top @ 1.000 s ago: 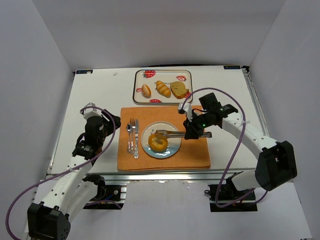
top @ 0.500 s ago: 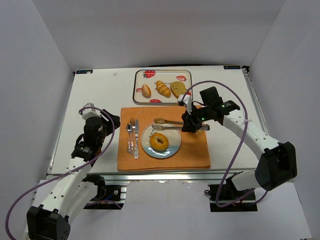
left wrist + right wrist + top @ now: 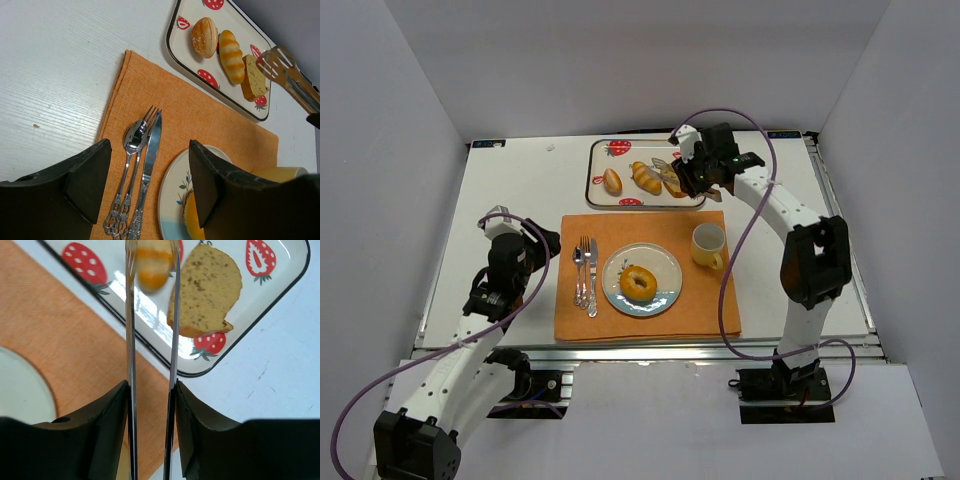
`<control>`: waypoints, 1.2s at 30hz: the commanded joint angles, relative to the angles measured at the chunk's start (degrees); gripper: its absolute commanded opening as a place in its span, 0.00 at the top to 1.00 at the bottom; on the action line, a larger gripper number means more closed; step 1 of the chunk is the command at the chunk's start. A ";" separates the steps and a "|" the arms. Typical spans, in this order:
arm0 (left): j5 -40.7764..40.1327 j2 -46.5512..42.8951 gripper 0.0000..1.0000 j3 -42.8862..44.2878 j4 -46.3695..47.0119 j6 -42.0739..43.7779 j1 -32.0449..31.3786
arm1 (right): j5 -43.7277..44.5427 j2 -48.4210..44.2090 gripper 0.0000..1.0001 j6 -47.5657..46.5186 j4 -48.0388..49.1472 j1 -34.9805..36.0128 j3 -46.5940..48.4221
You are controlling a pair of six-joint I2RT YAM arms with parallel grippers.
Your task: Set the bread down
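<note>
1 striped roll (image 3: 646,178), long axis diag.

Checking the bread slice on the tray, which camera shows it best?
Right wrist: the bread slice is large and sharp beside the tongs. Left wrist shows it small, partly behind the tong tips. Top view shows it tiny, partly covered.

The white-and-black left arm (image 3: 470,320) is folded back on its own side of the desk (image 3: 520,180), and its black two-finger left claw (image 3: 148,165) hangs with the jaws spread wide and nothing between them. The white-and-black right arm (image 3: 785,215) is stretched from its base at the near edge to the far side of the desk, the wrist turned toward the left. Its black right claw (image 3: 150,410) is pressed onto the two handles of slim metal tongs (image 3: 131,340), whose blades stand slightly apart.
</note>
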 commanded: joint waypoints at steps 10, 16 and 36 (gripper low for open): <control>-1.09 -1.56 0.27 -0.14 -0.03 -0.32 0.31 | 4.47 4.42 0.54 0.32 -1.64 0.01 3.69; -0.83 -0.68 0.27 0.04 0.59 -0.14 0.31 | 2.80 3.46 0.54 0.85 -3.13 -0.17 1.76; -1.00 -1.21 0.27 -0.66 0.94 -0.75 0.31 | 3.50 5.12 0.49 1.20 -3.13 -0.17 1.58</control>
